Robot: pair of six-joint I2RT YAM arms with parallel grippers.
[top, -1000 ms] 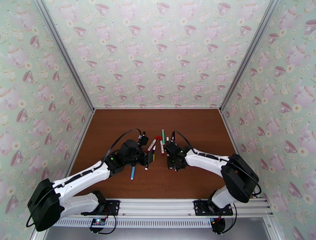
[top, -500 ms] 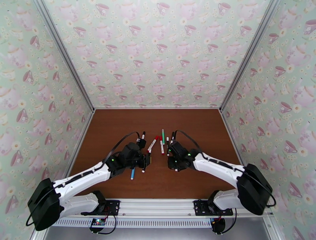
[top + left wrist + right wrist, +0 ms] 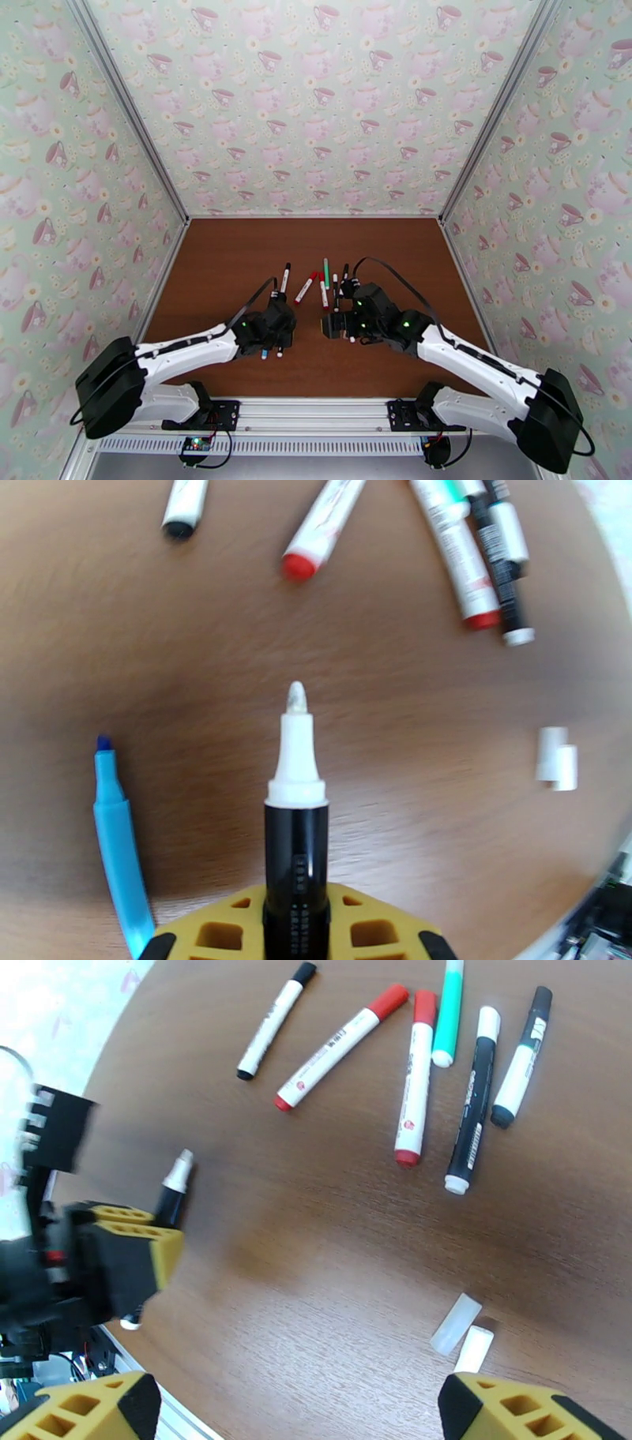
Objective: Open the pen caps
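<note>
Farther out on the table [image 3: 237, 253], beyond both claws, six pens [image 3: 412, 1078] lie in a loose row. Their long axes run roughly away from the arms, and the two at the left end are slanted. Their caps [image 3: 424, 1003] seem to sit on the far ends, so I judge these pens unopened. The right claw [image 3: 308, 1410] is spread wide with nothing in it and hangs on the near side of the row's right half, which makes it, by my reckoning, the handier arm for the next pen. Two loose caps [image 3: 456, 1323], pale and stubby, lie side by side on the table close to one of its fingers [image 3: 505, 1406]. The left claw [image 3: 296, 934] is pinching a black pen [image 3: 296, 843] by the barrel, its bare white nib pointing toward the row. A blue pen [image 3: 118, 851], nib also bare, lies on the table just beside that claw.
</note>
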